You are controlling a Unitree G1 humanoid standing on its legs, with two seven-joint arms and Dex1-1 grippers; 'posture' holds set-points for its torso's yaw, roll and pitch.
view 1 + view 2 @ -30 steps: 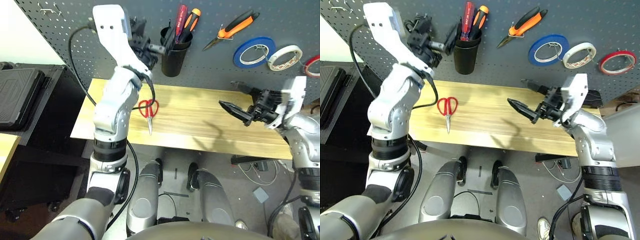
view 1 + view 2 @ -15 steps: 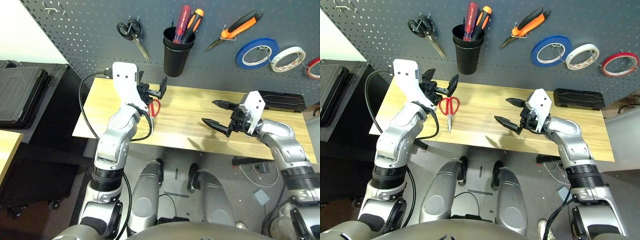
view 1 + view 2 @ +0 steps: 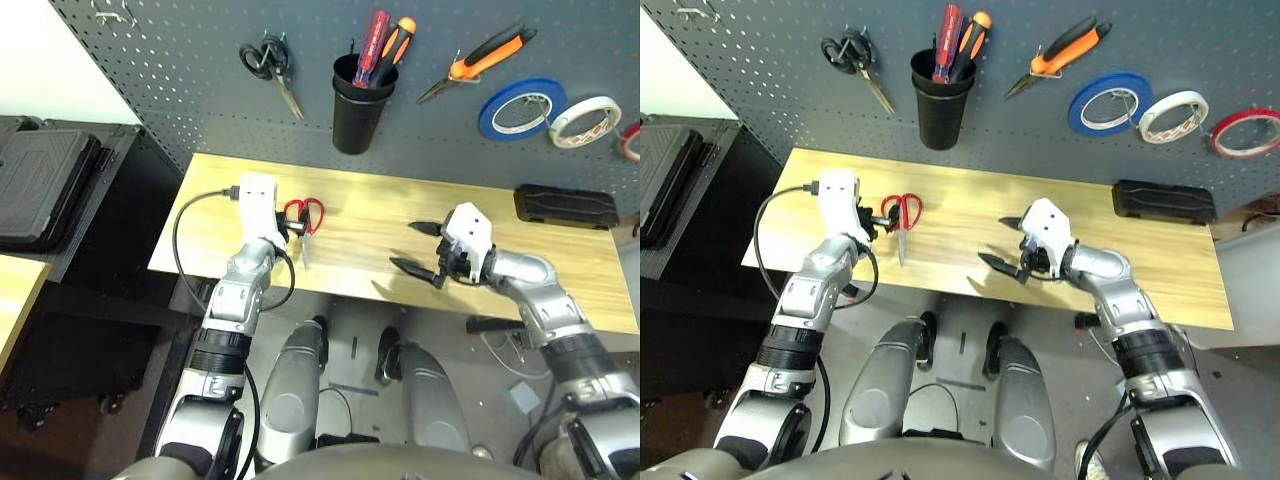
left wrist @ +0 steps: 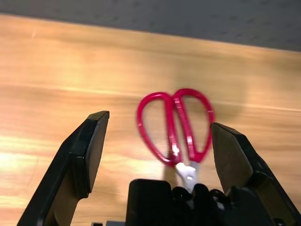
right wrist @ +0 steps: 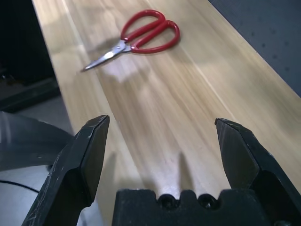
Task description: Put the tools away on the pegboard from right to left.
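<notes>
The red-handled scissors (image 3: 303,214) lie flat on the wooden table (image 3: 370,215), blades toward the front edge. My left gripper (image 4: 160,121) is open low over them, its fingers either side of the red handles (image 4: 175,126) and not touching them. My right gripper (image 3: 413,247) is open above the table's middle front, pointing left toward the scissors (image 5: 146,36). On the pegboard (image 3: 180,90) hang the orange-and-black pliers (image 3: 480,62) and the red tape ring (image 3: 1246,132). The red-handled screwdriver (image 3: 372,45) stands in a black cup (image 3: 357,105).
Black-handled scissors (image 3: 270,65) hang at the pegboard's left. Blue tape (image 3: 514,107) and white tape (image 3: 583,106) hang on the right. A black case (image 3: 563,206) lies on the table's back right. A dark cabinet (image 3: 50,180) stands left of the table.
My left arm has come down from the pegboard to the table, over the red scissors. My right gripper has moved left and lower. The camera has shifted as well.
</notes>
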